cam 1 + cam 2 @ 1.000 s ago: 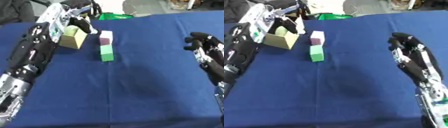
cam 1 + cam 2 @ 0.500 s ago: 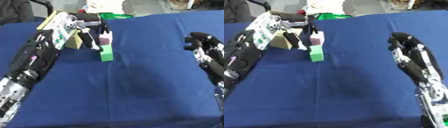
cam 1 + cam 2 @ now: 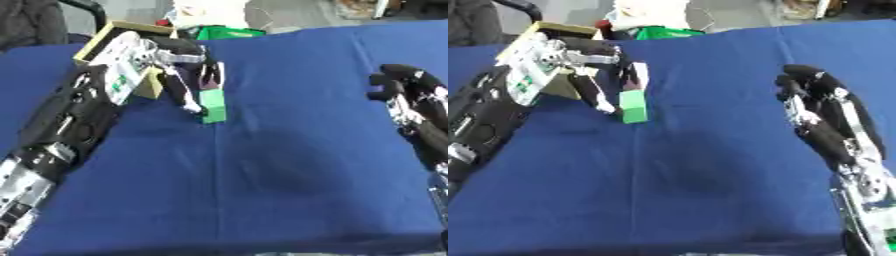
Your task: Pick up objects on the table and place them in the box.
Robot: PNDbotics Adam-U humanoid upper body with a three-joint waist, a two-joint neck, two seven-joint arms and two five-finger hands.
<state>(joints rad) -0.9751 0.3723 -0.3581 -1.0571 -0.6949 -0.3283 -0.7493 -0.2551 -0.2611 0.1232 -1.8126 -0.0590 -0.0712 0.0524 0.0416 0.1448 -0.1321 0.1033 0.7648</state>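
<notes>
A green block lies on the blue tablecloth, and a pink-and-white block stands just behind it. My left hand hangs over both blocks with its fingers reaching to the right. One finger runs along the green block's left side and another crosses the pink block; the hand is open. The tan cardboard box sits behind the hand, and my arm hides its inside. My right hand rests open at the right edge, fingers up, far from the blocks.
Beyond the table's far edge lie a green thing and a white bundle. A dark chair shows at the upper left. Bare blue cloth stretches across the middle and front of the table.
My left hand has swung from above the box to the right and down onto the two blocks. The blocks and my right hand have kept their places.
</notes>
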